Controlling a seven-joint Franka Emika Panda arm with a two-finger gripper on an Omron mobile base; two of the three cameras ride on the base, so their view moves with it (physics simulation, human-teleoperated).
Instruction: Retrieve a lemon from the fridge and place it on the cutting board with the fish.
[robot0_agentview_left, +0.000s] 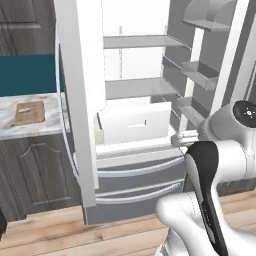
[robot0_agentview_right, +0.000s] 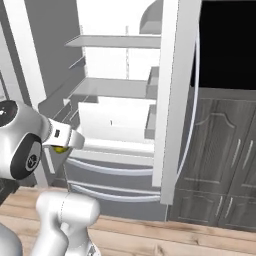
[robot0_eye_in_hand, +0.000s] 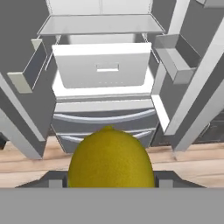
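The yellow lemon (robot0_eye_in_hand: 110, 159) sits between my gripper's (robot0_eye_in_hand: 110, 180) two dark fingertips (robot0_eye_in_hand: 53, 180), which are shut on it. In the right base view a bit of the lemon (robot0_agentview_right: 61, 149) peeks out under the gripper (robot0_agentview_right: 64, 142), which is held in front of the open fridge (robot0_agentview_right: 120, 90) at the height of its white inner drawer. The fridge (robot0_agentview_left: 135, 85) has both doors swung wide. To the left, the wooden cutting board (robot0_agentview_left: 29, 112) lies on the marble counter (robot0_agentview_left: 10, 125). A faint pale shape on it may be the fish; it is too small to tell.
The open left fridge door (robot0_agentview_left: 80, 100) stands between the fridge interior and the counter. The right door (robot0_agentview_right: 175, 95) with its shelves hangs open beside dark cabinets (robot0_agentview_right: 220, 165). Grey bottom drawers (robot0_eye_in_hand: 105, 122) are closed. Wooden floor (robot0_agentview_left: 60, 235) lies in front.
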